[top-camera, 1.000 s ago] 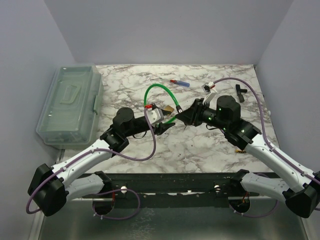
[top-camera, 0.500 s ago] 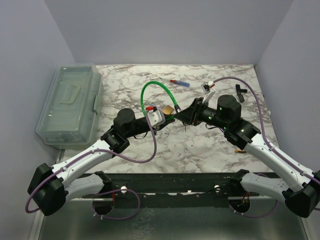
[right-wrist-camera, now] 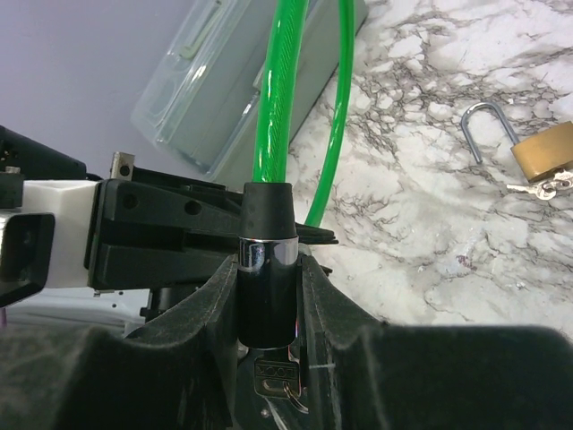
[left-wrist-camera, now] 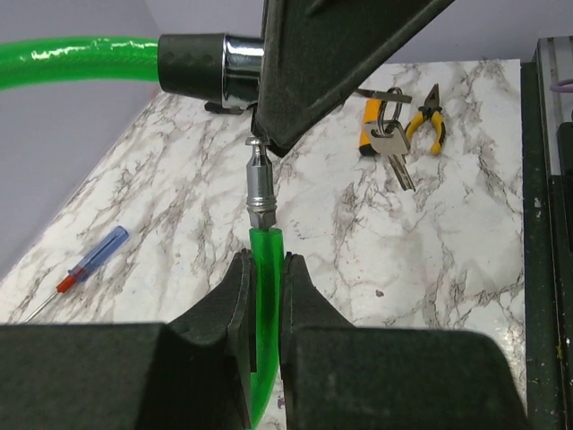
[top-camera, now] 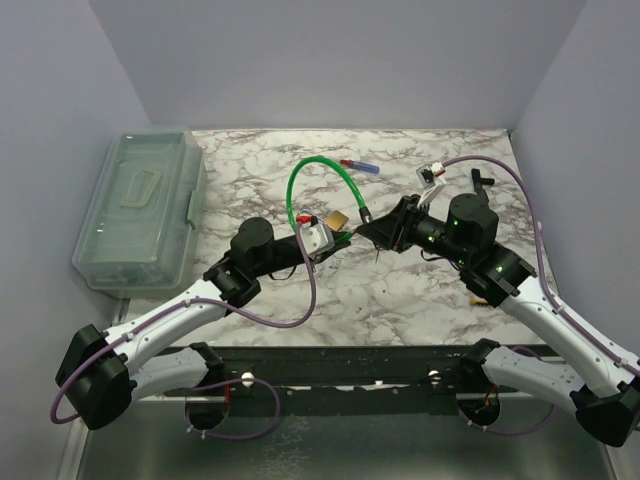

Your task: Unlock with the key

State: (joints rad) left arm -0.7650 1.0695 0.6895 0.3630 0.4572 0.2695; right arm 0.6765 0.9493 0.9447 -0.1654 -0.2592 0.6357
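Pincers meet mid-bench: left pincer clamps green cable just behind its metal tip; right pincer grips black lock barrel w/ key hanging beneath. Beyond on bench lie brass padlock, open, & screwdriver; clear box far left

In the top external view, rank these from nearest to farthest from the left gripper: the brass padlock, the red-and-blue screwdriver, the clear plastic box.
Measured from the left gripper:
1. Brass padlock, just behind the fingers, mid-table.
2. Red-and-blue screwdriver, farther back, slightly right.
3. Clear plastic box, at the table's far left edge.
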